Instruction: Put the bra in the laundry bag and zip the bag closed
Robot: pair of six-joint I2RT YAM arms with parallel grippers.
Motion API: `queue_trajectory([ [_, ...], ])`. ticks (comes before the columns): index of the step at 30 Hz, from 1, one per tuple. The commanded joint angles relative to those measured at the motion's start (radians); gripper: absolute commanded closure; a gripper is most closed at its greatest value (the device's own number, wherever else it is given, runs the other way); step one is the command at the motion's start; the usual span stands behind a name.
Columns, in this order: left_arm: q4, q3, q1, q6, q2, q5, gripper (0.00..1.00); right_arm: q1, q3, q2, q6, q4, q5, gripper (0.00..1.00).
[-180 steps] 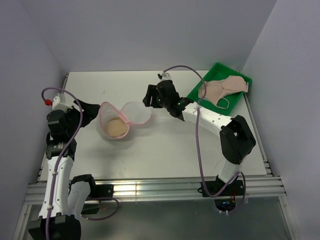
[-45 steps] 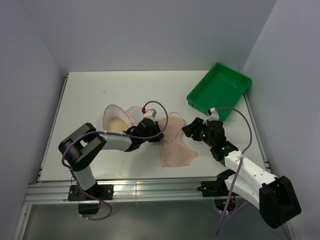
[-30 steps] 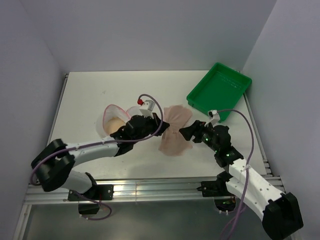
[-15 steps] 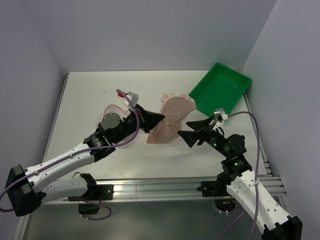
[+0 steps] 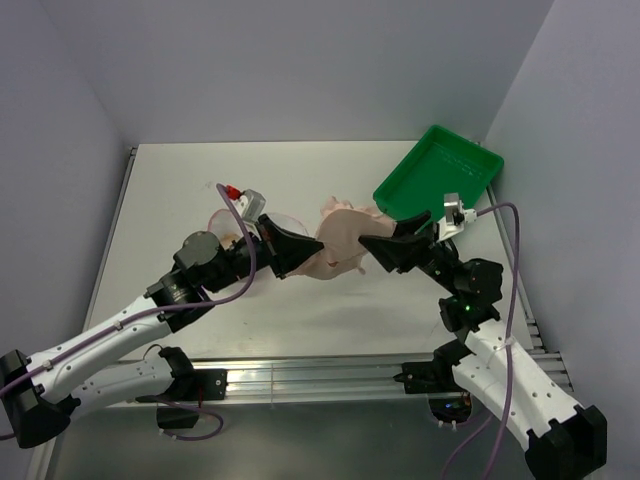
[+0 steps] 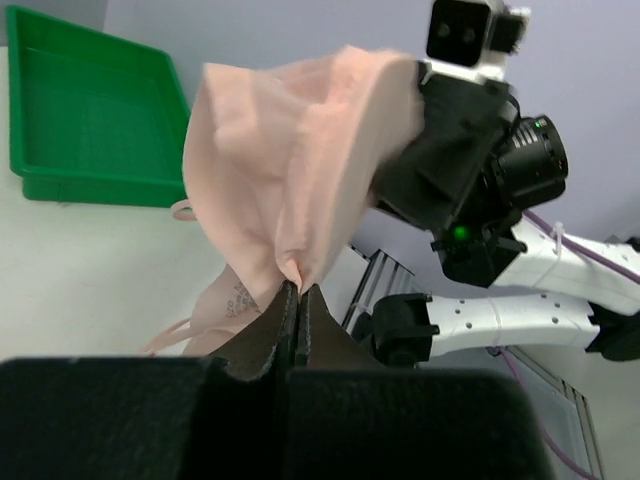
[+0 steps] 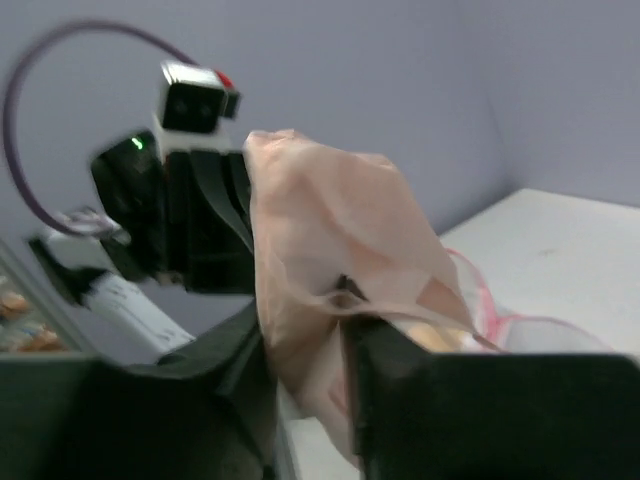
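Note:
The peach bra hangs in the air over the middle of the table, between my two grippers. My left gripper is shut on a fold at its lower edge; in the left wrist view the bra billows above the closed jaws. From the right, my right gripper has its jaws narrowed around a bunch of the bra, with fabric filling the gap. The laundry bag lies open behind the left arm and is mostly hidden; its pink rim and mesh show past the fabric.
The green tray sits at the back right corner with nothing in it, and shows again as the tray in the left wrist view. Grey walls close in the table on three sides. The metal rail runs along the near edge.
Both arms have carried the bra upward. The right gripper's jaws stood wide beside the fabric and have since closed in on it. The left grip has held.

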Motion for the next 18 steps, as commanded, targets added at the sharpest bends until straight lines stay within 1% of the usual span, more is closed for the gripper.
queue_trajectory([
  [1, 0.006, -0.007, -0.002, 0.021, -0.024, 0.065, 0.99, -0.004, 0.051, 0.06, 0.104, 0.204, -0.028, 0.73],
  [2, -0.005, -0.007, -0.002, 0.035, -0.033, 0.065, 0.93, -0.005, 0.05, 0.075, 0.133, 0.227, -0.025, 0.81],
  [3, -0.018, -0.009, -0.002, 0.041, -0.042, 0.055, 0.7, -0.005, 0.054, 0.08, 0.14, 0.236, -0.023, 0.89],
  [4, -0.031, -0.015, -0.002, 0.048, -0.05, 0.05, 0.56, -0.004, 0.062, 0.084, 0.144, 0.239, -0.029, 0.98],
  [5, -0.041, -0.021, -0.002, 0.055, -0.064, 0.048, 0.41, -0.005, 0.08, 0.086, 0.152, 0.238, -0.034, 1.0],
  [6, -0.037, -0.045, -0.002, 0.058, -0.094, 0.047, 0.21, -0.005, 0.09, 0.095, 0.157, 0.236, -0.042, 1.0],
  [9, -0.011, -0.1, -0.002, 0.048, -0.151, 0.056, 0.03, -0.004, 0.131, 0.117, 0.175, 0.218, -0.072, 1.0],
  [10, -0.009, -0.11, -0.002, 0.05, -0.158, 0.059, 0.01, -0.004, 0.137, 0.121, 0.181, 0.218, -0.083, 1.0],
  [13, -0.006, -0.133, -0.002, 0.067, -0.167, 0.055, 0.01, -0.005, 0.147, 0.129, 0.206, 0.221, -0.089, 1.0],
  [15, -0.015, -0.136, -0.002, 0.082, -0.155, 0.05, 0.01, -0.005, 0.15, 0.124, 0.218, 0.221, -0.085, 1.0],
  [18, 0.012, -0.144, -0.002, 0.09, -0.11, 0.08, 0.01, -0.004, 0.159, 0.123, 0.226, 0.219, -0.086, 1.0],
])
